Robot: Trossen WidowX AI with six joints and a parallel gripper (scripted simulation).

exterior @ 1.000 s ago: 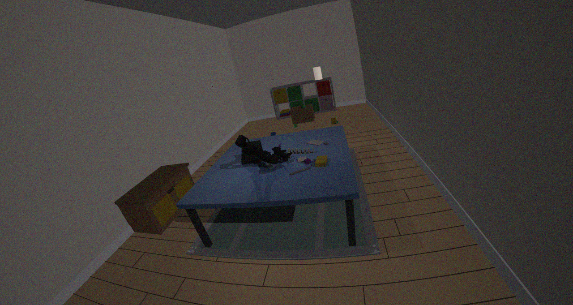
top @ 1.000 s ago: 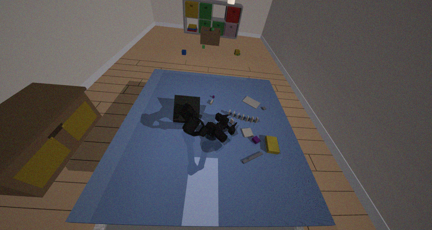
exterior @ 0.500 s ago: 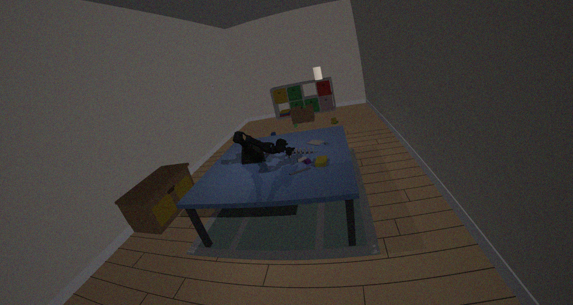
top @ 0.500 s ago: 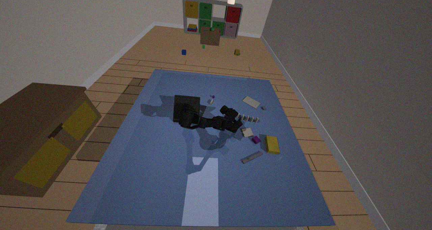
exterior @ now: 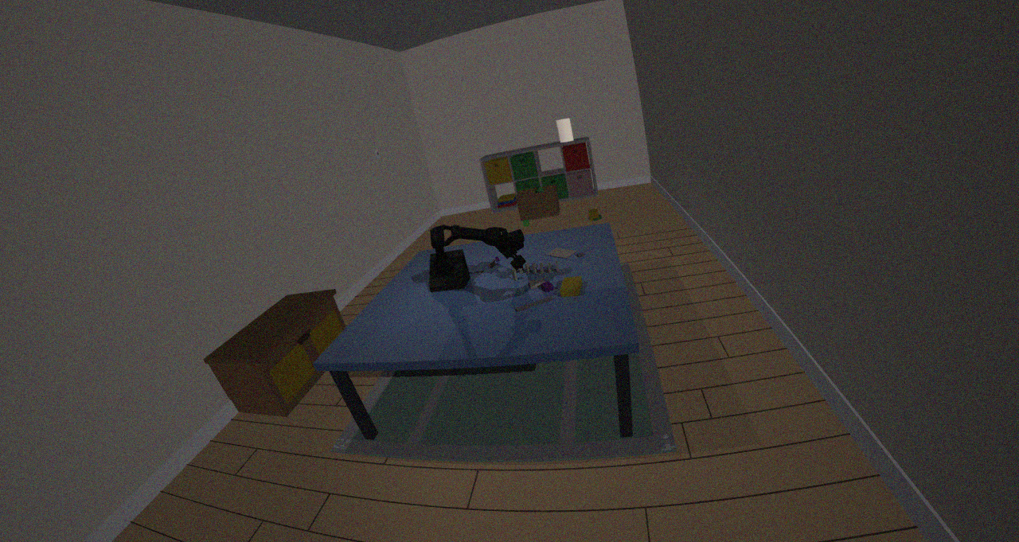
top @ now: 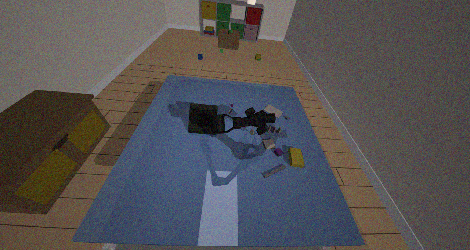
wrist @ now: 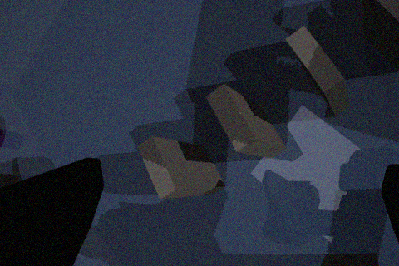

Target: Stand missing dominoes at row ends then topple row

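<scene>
A pale room with a plank floor (top: 354, 196) (exterior: 570, 489) surrounds my blue table (top: 157, 199) (exterior: 427, 332); a cubby shelf (top: 200, 17) (exterior: 489, 186) stands at the far wall, and a brown cabinet (top: 42, 107) (exterior: 274, 317) sits at the side. My gripper (top: 255, 120) (exterior: 518, 262) (wrist: 248, 179) is wide open, pointing down above the dominoes, with nothing between its fingers.

From the top I see part of the row (top: 274, 129) (exterior: 541, 269) upright beyond my gripper; my own body hides some of it, so I cannot count it. One domino (top: 252, 132) stands apart from its line, on the yellow block's side. Another domino (top: 231, 111) is well away, nearer my base (top: 197, 128) (exterior: 448, 280). My wrist view looks down on four dominoes (wrist: 317, 71), spaced diagonally and apart from each other, the farthest cut off by the edge.

A cream tile (top: 269, 144), a purple block (top: 278, 151) (exterior: 546, 286) and a yellow block (top: 296, 157) (exterior: 570, 286) rest near the row.
</scene>
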